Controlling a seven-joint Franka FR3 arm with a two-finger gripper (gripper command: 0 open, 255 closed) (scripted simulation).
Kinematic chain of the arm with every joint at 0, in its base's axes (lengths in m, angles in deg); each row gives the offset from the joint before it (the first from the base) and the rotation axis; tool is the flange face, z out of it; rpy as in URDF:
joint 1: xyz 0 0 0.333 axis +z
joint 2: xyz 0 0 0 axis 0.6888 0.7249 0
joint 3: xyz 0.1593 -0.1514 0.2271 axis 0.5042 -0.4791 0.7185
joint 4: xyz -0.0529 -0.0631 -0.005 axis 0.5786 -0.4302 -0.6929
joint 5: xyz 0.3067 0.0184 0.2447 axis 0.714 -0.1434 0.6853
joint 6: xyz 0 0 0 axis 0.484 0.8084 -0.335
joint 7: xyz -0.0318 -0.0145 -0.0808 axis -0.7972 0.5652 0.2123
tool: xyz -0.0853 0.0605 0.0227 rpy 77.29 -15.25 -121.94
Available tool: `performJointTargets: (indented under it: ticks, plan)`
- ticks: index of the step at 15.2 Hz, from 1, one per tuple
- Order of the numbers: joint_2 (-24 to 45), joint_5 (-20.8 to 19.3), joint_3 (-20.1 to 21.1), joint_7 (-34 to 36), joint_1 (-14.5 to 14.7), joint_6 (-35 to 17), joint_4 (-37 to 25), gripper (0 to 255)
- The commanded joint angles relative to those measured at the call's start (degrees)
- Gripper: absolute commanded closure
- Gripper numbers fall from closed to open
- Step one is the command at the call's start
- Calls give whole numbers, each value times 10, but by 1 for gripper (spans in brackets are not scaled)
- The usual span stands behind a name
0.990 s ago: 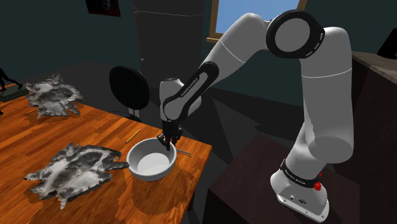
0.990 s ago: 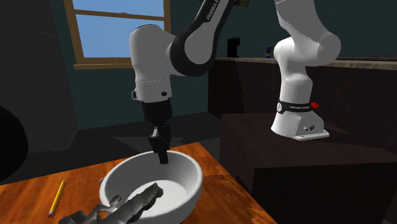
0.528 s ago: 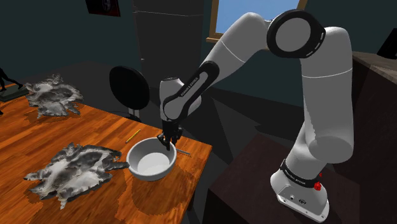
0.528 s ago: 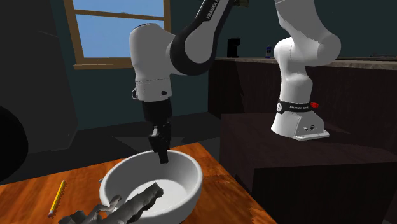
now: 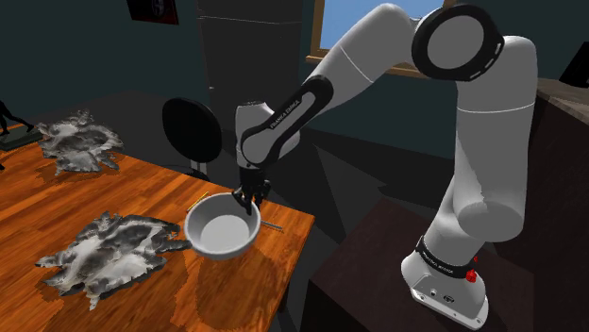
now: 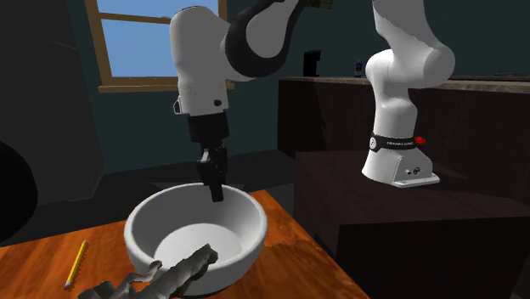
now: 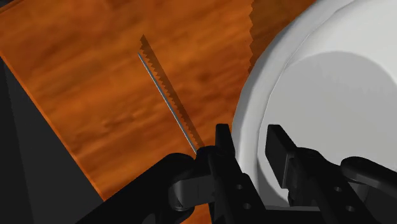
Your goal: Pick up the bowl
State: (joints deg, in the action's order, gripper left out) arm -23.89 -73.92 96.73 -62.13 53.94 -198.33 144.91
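A white bowl (image 5: pixel 222 229) hangs a little above the wooden table (image 5: pixel 57 198), slightly tilted. My black gripper (image 5: pixel 247 203) is shut on the part of its rim nearest the arm, one finger inside and one outside. In the second exterior view the bowl (image 6: pixel 195 229) hangs from the gripper (image 6: pixel 217 188), with the arm coming down from above. The wrist view shows the gripper (image 7: pixel 249 137) clasping the thick rim of the bowl (image 7: pixel 318 95) over the table's wood.
Two grey fur pelts (image 5: pixel 109 250) (image 5: pixel 80 141) lie on the table. A yellow pencil (image 6: pixel 76 263) and a thin metal rod (image 7: pixel 168 95) lie near the bowl. A dark round-backed chair (image 5: pixel 192 132) stands behind the table. The table's edge is close to the dark stand (image 5: pixel 378 273).
The gripper has risen with the bowl in its grip. The bowl has left the table and shifted slightly towards the shoulder view's left.
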Motion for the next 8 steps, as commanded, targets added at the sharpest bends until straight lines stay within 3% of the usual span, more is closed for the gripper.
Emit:
performJointTargets:
  ticks: [1,8]
  plan:
    - [-13,2,1,1,-1,13,-1,255]
    - [-42,5,3,2,-3,47,-6,255]
